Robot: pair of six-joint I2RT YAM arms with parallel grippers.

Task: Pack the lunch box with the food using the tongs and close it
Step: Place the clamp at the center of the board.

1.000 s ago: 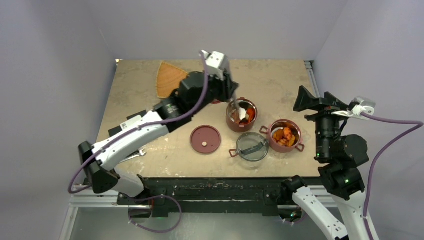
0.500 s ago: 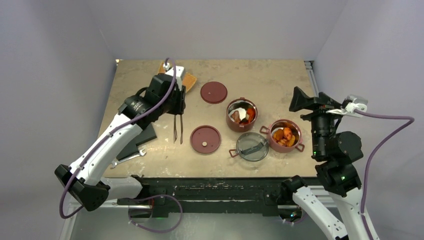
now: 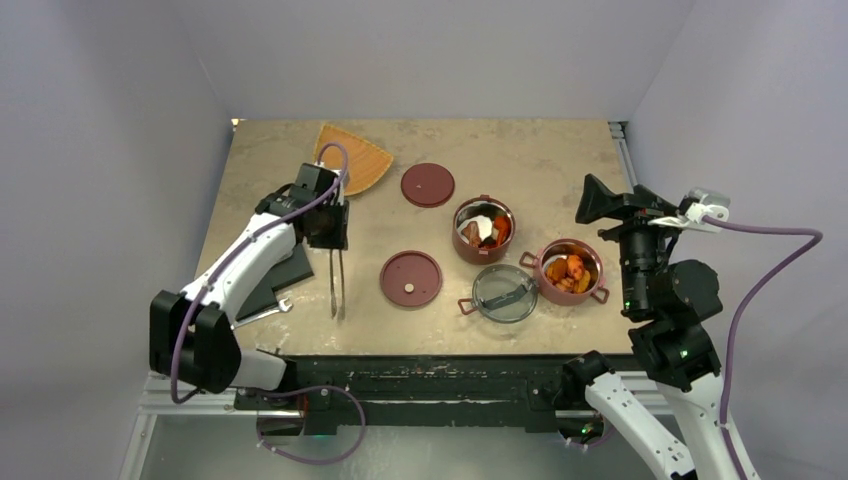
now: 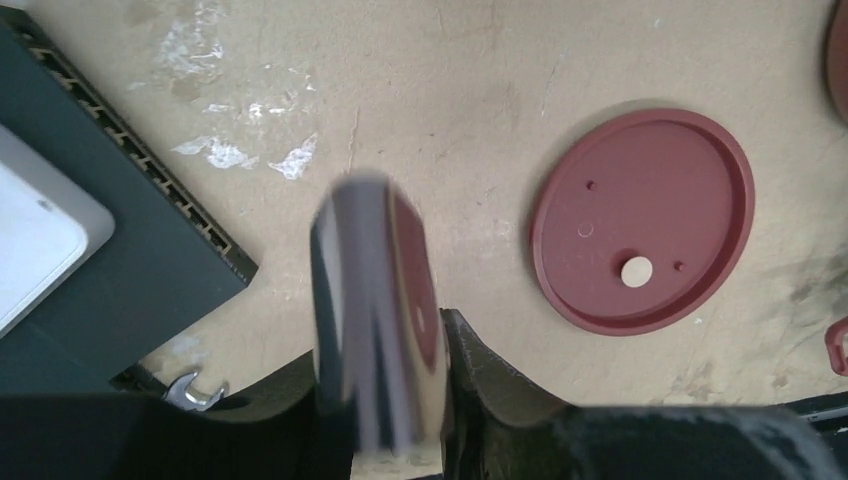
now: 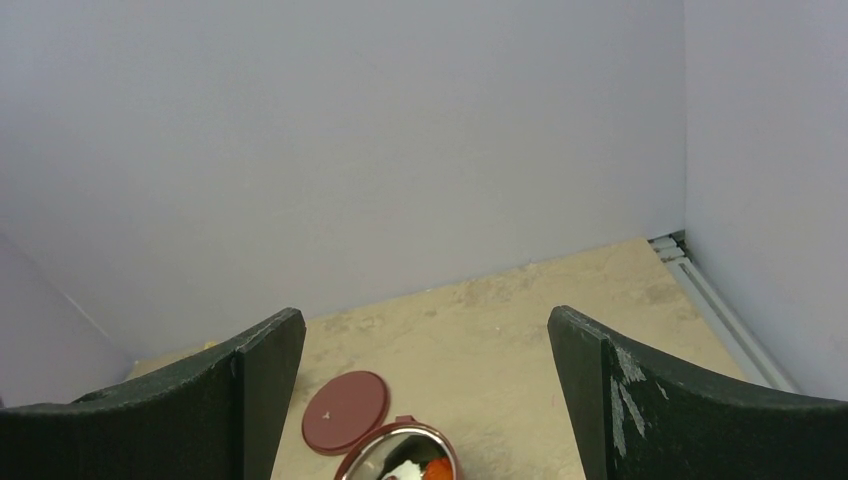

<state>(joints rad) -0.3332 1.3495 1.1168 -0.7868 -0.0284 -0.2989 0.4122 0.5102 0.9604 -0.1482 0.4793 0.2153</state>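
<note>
Lunch box: two open bowls, right of centre on the counter, not yet stacked or closed.
Food: fills both bowls.
Tongs: left of the bowls, arms pointing at the near edge, tips apparently empty.
Left pincer: clamped narrow on the tongs' joined end.
Right pincer: spread wide, empty, raised at the right, likely waiting.
Lids: two disc lids lie flat; the clear top lid is just beside both bowls.
Orange tray: far left, no food visible.
Obstacles: none between bowls and lids.

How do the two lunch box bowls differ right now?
The far bowl holds a white slice with red and brown pieces; the right bowl holds mostly orange pieces. The far bowl sits farther back and left of the right bowl. Both are dark red and uncovered.
</note>
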